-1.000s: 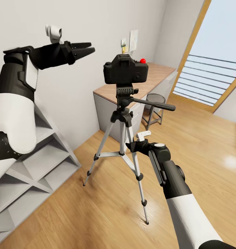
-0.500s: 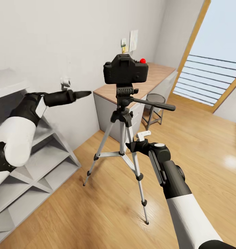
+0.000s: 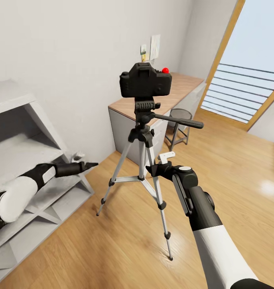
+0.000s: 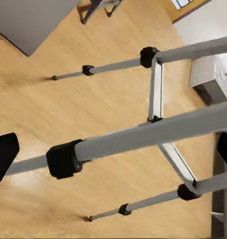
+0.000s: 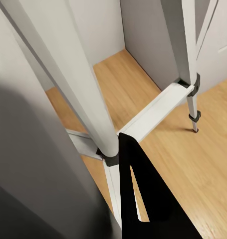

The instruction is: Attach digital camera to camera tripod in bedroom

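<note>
The black digital camera (image 3: 145, 82), its red dot (image 3: 165, 70) at the top right, sits on the head of the camera tripod (image 3: 144, 132), which stands on the wood floor. My left gripper (image 3: 88, 164) hangs low by the white shelving, left of the tripod, and holds nothing. The left wrist view shows its fingertips (image 4: 3, 155) wide apart, with silver tripod legs (image 4: 143, 137) beyond them. My right gripper (image 3: 152, 170) is right against the tripod's front leg. One black finger (image 5: 143, 199) shows beside that leg (image 5: 78, 89) in the right wrist view, and its grip is hidden.
White cube shelving (image 3: 28, 160) stands at the left against the pale wall. A grey cabinet with a wood top (image 3: 173, 90) and a small dark stool (image 3: 179, 120) are behind the tripod. A tall window (image 3: 249, 72) is at the right, with open floor in front.
My left arm has swung down from camera height to low beside the shelving. The camera, the tripod and my right arm have stayed put.
</note>
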